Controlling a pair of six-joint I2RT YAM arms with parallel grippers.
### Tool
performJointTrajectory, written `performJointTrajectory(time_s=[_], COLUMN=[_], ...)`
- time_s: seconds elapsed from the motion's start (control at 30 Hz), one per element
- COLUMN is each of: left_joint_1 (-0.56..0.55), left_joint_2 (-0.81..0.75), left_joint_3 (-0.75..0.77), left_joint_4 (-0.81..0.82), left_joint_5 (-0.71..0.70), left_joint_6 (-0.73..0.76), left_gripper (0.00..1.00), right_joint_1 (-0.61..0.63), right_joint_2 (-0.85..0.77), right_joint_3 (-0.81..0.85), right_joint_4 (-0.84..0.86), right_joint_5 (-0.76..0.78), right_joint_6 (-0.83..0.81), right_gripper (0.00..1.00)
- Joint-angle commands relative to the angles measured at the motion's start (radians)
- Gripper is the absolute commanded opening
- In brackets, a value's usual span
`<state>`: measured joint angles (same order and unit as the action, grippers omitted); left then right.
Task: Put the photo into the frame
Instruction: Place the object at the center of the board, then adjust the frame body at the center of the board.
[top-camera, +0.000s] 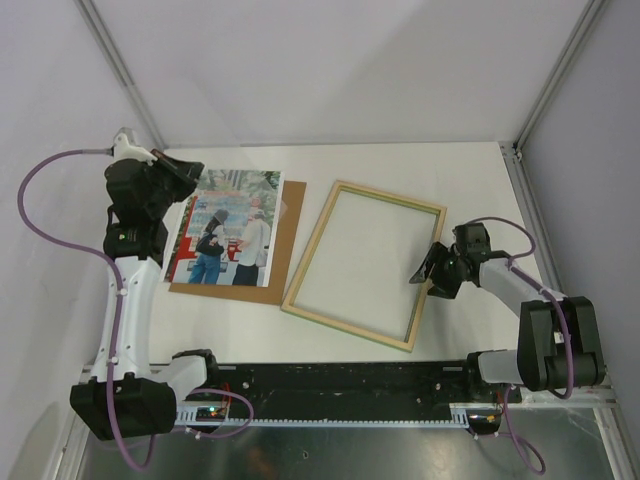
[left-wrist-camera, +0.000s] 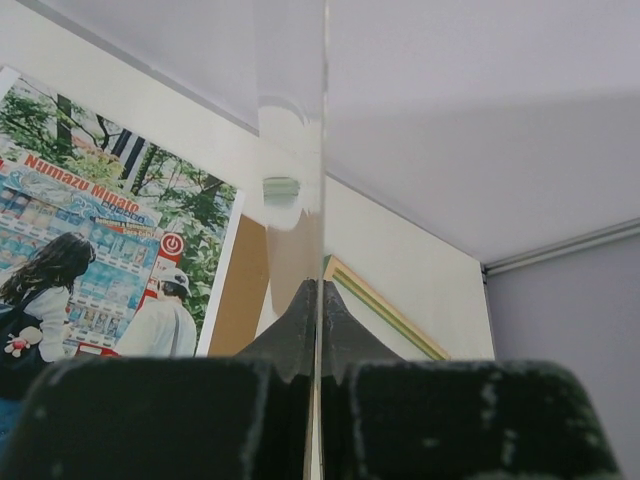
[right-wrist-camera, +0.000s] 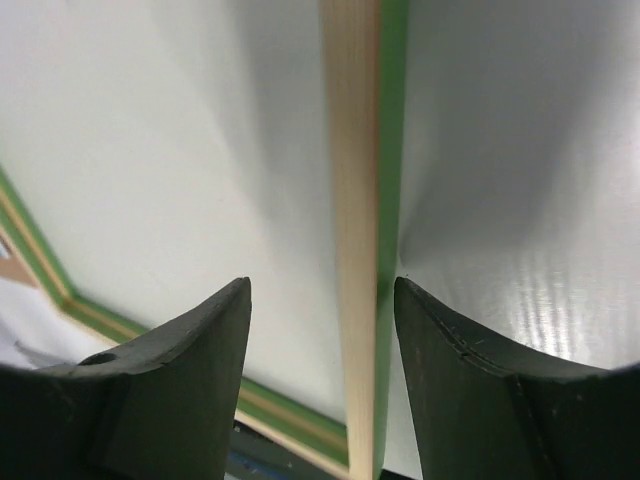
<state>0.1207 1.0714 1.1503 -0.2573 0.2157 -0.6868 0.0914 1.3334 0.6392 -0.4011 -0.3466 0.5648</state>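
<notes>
On the white worktop (top-camera: 400, 165), the right gripper (right-wrist-camera: 322, 290) stands spread astride the 3 o'clock rail of the frame (top-camera: 312, 245) and the left gripper (left-wrist-camera: 318, 300) pinches a thin clear sheet (left-wrist-camera: 323, 150), while the photo (top-camera: 225, 240), not yet inserted, lies at the frame's 9 o'clock on the backing board (top-camera: 281, 250), greenery toward 12, long axis 12-to-6.

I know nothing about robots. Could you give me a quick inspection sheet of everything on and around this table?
Surface: white table, no marks seen.
Job's things: photo lies face up on a brown backing board; frame lies beside them, wood side up, photo not in it.
Clutter: nothing seen.
Grippers: left gripper shut on a thin clear sheet; right gripper open, straddling the frame's right rail.
Cables: purple cable loops off each arm.
Surroundings: white walls, metal corner posts.
</notes>
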Motion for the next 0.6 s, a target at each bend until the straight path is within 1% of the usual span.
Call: performJointTrajectory(time_s=[0.0,0.17,0.27,0.33,0.4,0.5,0.57], left_joint_1=[0.010,0.010,0.009,0.009,0.010,0.009,0.010], left_joint_2=[-0.025,-0.021,-0.019,-0.020,-0.022,-0.023,-0.019], left_joint_3=[-0.003,-0.010,-0.012,-0.012,-0.011,-0.009,-0.002], left_joint_4=[0.039,0.039,0.038,0.039,0.039,0.038,0.039], left_joint_5=[0.041,0.058,0.070,0.077,0.083,0.092,0.107], left_joint_6=[0.025,0.022,0.021,0.021,0.022,0.026,0.030], left_gripper=[0.00,0.00,0.00,0.00,0.00,0.00,0.00], right_joint_1=[-0.003,0.010,0.048,0.088,0.136,0.199,0.214], right_joint_2=[-0.009,0.013,0.044,0.074,0.113,0.198,0.246], right_joint_3=[0.015,0.030,0.061,0.091,0.128,0.185,0.215], right_joint_4=[0.009,-0.017,-0.034,-0.040,-0.050,-0.064,-0.060], right_joint_5=[0.167,0.296,0.409,0.478,0.544,0.613,0.627], right_joint_6=[-0.028,-0.021,-0.013,-0.008,-0.007,-0.020,-0.044], right_gripper=[0.64,0.64,0.64,0.62,0.58,0.46,0.39])
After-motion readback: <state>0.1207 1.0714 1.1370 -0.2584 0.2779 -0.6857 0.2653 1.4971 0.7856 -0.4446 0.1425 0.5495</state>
